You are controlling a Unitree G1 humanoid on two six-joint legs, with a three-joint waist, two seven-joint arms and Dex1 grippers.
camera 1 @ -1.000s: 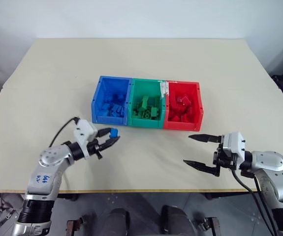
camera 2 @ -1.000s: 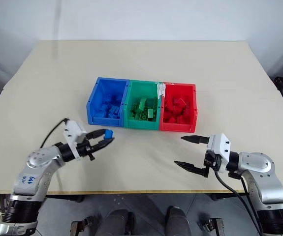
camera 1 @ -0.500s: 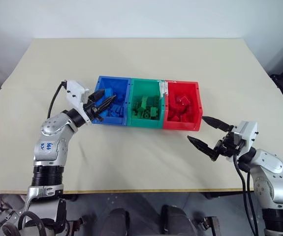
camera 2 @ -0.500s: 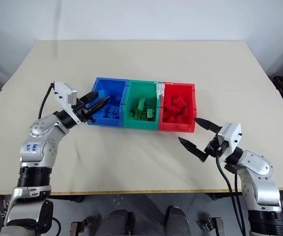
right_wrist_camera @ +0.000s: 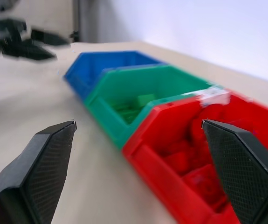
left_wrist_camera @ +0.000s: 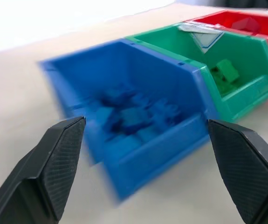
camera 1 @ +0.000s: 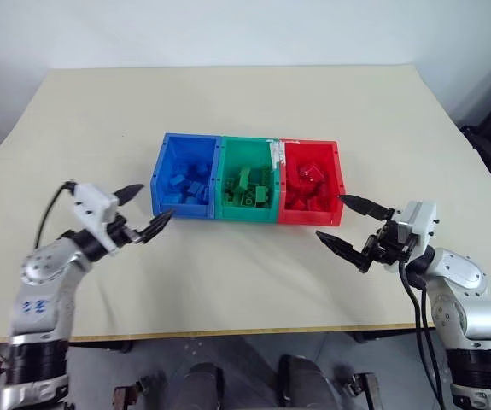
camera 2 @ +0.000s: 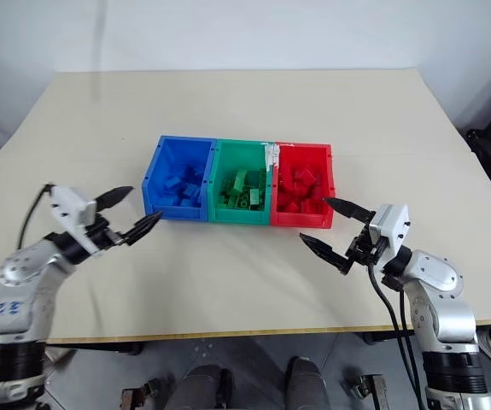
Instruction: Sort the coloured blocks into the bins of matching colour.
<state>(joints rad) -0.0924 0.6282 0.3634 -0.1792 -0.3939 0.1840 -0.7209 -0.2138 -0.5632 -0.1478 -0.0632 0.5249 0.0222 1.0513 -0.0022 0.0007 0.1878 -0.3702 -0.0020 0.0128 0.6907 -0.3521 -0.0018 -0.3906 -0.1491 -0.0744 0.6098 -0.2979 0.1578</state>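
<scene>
Three joined open-topped plastic bins stand in a row at the centre of the matt beige bench (camera 1: 228, 111): the blue bin (camera 1: 161, 184) at 9 o'clock, the green bin (camera 1: 226, 209) in the middle, the red bin (camera 1: 335, 184) at 3 o'clock. Each has smooth sloping walls and a lower front lip. The blue blocks (camera 1: 189, 184), green blocks (camera 1: 249, 188) and red blocks (camera 1: 306, 184), small and studded, lie heaped in the bins of their own colours. A white label (camera 1: 275, 154) sits on the rim between the green and red bins.

The left hand (camera 1: 145, 213) hovers just beside the blue bin's front corner, at about 8 o'clock from the row, its two black, tapered, cross-hatched fingers spread wide and empty. The right hand (camera 1: 347, 224) hovers near the red bin's front corner, at about 4 o'clock, its fingers likewise wide apart with nothing between them. No loose block lies on the bench between hands and bins.
</scene>
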